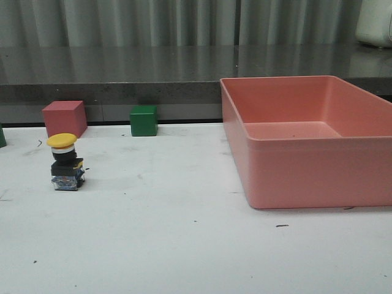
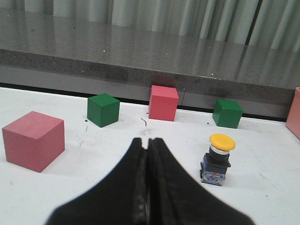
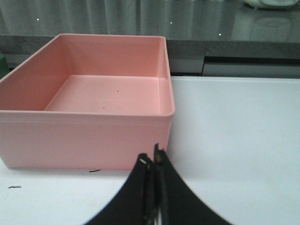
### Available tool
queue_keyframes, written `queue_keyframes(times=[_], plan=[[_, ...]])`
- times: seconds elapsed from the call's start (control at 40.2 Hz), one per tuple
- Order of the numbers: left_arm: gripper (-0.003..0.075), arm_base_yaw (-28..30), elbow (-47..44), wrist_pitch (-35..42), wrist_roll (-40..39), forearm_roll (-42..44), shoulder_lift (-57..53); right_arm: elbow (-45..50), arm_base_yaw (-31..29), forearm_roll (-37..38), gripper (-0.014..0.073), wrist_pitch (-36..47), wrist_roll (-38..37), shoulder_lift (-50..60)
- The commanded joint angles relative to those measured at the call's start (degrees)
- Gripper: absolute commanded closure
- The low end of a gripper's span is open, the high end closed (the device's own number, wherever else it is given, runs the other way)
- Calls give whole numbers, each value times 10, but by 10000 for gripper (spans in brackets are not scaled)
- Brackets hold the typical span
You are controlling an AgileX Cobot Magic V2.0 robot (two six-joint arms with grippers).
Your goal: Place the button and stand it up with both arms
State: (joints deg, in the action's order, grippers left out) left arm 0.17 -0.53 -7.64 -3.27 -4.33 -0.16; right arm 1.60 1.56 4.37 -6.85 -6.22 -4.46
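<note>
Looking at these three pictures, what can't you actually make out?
- Front view: neither arm shows; a dark green thing is cut by the left edge.
- Front view: the button base's contacts are too small to read.
- Right wrist view: the pink bin hides the table behind it; the button is out of frame.

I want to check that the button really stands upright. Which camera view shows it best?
The front view: the button stands side-on and unobstructed on its black base, yellow cap on top. The left wrist view also shows it upright, beside the closed left gripper. The right wrist view shows only the pink bin.
</note>
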Motion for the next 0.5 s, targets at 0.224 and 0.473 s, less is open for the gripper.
queue_keyframes(times=[0.224,0.473], plan=[[740,0,-8,48,-5,-3,-14,-2,-3,-9,662,-4,5,58],[740,0,-8,48,-5,-3,-14,-2,-3,-9,662,-5,5,58]])
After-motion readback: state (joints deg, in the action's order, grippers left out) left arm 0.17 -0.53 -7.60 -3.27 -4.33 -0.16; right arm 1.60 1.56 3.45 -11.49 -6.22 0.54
